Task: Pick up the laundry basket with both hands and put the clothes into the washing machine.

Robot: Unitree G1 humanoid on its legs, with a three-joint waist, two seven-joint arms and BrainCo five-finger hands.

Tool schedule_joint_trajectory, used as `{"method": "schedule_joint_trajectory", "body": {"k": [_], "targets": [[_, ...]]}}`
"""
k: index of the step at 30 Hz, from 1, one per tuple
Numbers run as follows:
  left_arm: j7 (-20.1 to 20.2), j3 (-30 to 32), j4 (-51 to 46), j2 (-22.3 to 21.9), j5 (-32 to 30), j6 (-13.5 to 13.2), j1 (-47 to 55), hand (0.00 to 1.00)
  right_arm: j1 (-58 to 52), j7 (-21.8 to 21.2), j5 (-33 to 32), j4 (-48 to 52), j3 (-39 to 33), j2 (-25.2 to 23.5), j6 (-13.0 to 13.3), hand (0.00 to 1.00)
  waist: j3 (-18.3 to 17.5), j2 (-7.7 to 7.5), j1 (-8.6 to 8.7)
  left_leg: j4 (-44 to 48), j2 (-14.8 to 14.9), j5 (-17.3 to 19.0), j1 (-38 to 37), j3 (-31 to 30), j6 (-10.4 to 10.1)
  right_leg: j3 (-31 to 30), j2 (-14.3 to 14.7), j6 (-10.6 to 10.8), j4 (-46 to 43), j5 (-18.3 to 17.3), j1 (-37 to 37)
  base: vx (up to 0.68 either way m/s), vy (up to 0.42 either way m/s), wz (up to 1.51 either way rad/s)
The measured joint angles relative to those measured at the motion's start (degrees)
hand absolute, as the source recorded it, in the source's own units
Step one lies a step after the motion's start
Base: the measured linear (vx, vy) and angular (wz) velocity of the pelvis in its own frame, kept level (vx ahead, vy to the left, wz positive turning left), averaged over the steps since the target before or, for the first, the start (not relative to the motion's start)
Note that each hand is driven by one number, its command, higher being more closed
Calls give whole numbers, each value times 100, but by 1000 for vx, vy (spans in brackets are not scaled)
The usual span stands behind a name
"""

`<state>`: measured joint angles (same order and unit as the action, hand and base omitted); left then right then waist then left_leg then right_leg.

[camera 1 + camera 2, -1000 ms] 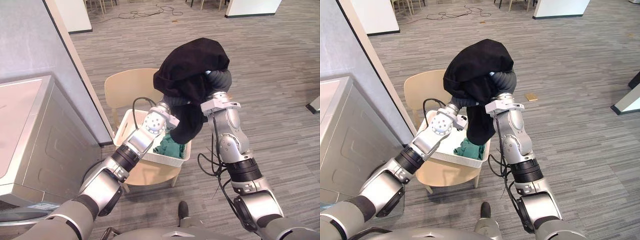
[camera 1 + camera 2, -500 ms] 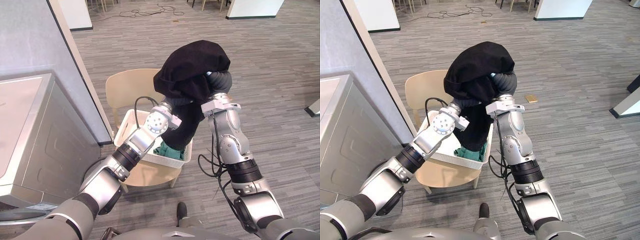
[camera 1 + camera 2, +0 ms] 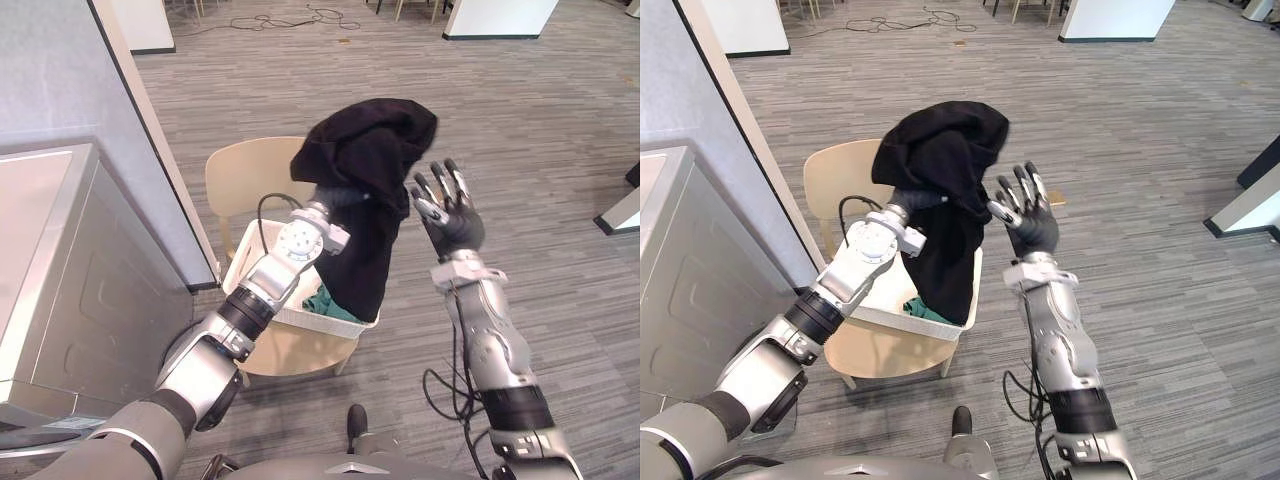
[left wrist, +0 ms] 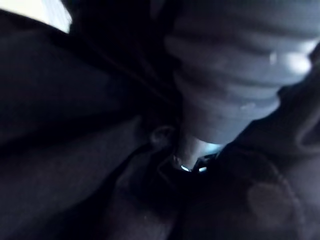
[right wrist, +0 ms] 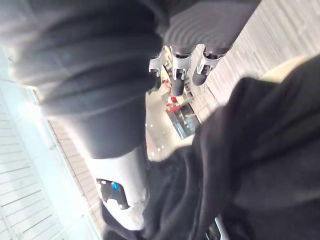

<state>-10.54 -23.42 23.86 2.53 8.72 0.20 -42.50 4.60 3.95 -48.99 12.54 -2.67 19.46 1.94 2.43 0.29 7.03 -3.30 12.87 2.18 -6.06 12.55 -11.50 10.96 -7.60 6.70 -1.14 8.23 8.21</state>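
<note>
A black garment (image 3: 366,165) is held up above the white laundry basket (image 3: 300,318), with its lower end hanging into it. It is draped over my left hand (image 4: 235,65), whose fingers are buried in the cloth. My right hand (image 3: 450,212) is raised just right of the garment, apart from it, open with straight, spread fingers and nothing in it. In the right wrist view the garment (image 5: 270,150) hangs beside those fingers (image 5: 182,65). A green cloth (image 3: 322,300) lies in the basket.
The basket rests on a beige chair (image 3: 250,172). The grey washing machine (image 3: 70,280) stands at the left, with a grey partition wall (image 3: 60,70) behind it. Grey striped carpet spreads to the right and beyond the chair.
My right hand has let go of the black garment, opened and moved down a little. The garment now hangs from the left hand alone and sags lower.
</note>
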Motion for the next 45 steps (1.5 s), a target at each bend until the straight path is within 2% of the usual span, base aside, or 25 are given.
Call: {"method": "schedule_joint_trajectory", "body": {"k": [8,14,18,21,24,28,30,31,34,36,39,42,45], "targets": [[-62,909,-180,300,1,9,570,100,-785,-235,217,311,-511,-126,-4,0,-1,4,91,221,-21,178,7,184,7,-209,14,4,-2,0,57,15,0,-15],[-67,1609,-1215,358,15,3,1501,100,-1402,-293,218,471,-823,-628,-94,0,-3,40,108,229,-24,200,27,221,5,-253,23,4,-9,3,115,-3,-4,-3],[-52,2229,-2048,341,152,-50,2430,100,-1783,-436,227,330,-1083,-1055,-96,0,-9,166,82,231,-23,206,41,193,8,-235,19,4,-7,2,111,-3,-4,2],[-27,2767,-2668,167,253,-142,3314,100,-2057,-468,451,-304,-1477,-1416,-116,0,-35,264,46,234,-22,207,85,143,10,-175,6,5,22,3,88,-5,-14,11],[56,3283,-3084,-149,512,-295,4404,100,-2458,-459,742,-1238,-2063,-1840,-186,0,-87,354,-77,231,-7,209,99,23,14,-38,-3,10,110,3,-46,1,-11,20],[198,3492,-3232,-342,696,-403,5396,100,-2651,-450,1616,-2542,-2399,-1959,-197,0,-119,389,-216,245,-4,222,95,-106,35,99,-31,37,180,8,-206,-8,-7,21],[364,3452,-3232,-530,742,-461,5947,100,-2585,-459,1316,-3621,-2636,-2029,-216,0,-128,399,-370,302,16,250,99,-189,30,213,-53,72,164,-20,-304,-24,-8,26],[396,3446,-3231,-561,743,-461,6075,100,-2577,-458,1327,-3843,-2663,-2050,-220,0,-128,399,-392,320,25,260,104,-193,27,230,-54,76,161,-24,-324,-35,-9,14],[569,3325,-3108,-607,674,-460,6475,100,-2421,-438,1339,-4851,-2726,-2086,-224,0,-137,393,-535,437,64,337,114,-229,45,291,-61,78,71,-91,-385,-40,-9,14],[648,3250,-2572,-636,546,-461,6512,100,-2409,-383,1332,-5484,-2800,-2130,-225,0,-215,341,-632,469,73,364,142,-321,69,416,-103,72,-27,-188,-421,-41,-6,25],[717,3377,-1583,-754,459,-418,6524,100,-2353,-377,1113,-6041,-2947,-2189,-226,0,-303,320,-686,498,73,367,181,-330,75,558,-152,83,-86,-230,-422,-20,-5,13],[719,3498,-781,-783,472,-275,6512,100,-2288,-214,1074,-6333,-3016,-2187,-229,0,-277,253,-692,508,77,360,221,-324,85,670,-220,101,-219,-318,-409,-19,-1,23],[720,3683,106,-744,450,-247,6463,100,-2217,-95,1122,-6369,-3009,-2243,-228,0,-277,189,-711,503,76,326,251,-307,86,725,-272,110,-294,-398,-414,20,4,18]]}}
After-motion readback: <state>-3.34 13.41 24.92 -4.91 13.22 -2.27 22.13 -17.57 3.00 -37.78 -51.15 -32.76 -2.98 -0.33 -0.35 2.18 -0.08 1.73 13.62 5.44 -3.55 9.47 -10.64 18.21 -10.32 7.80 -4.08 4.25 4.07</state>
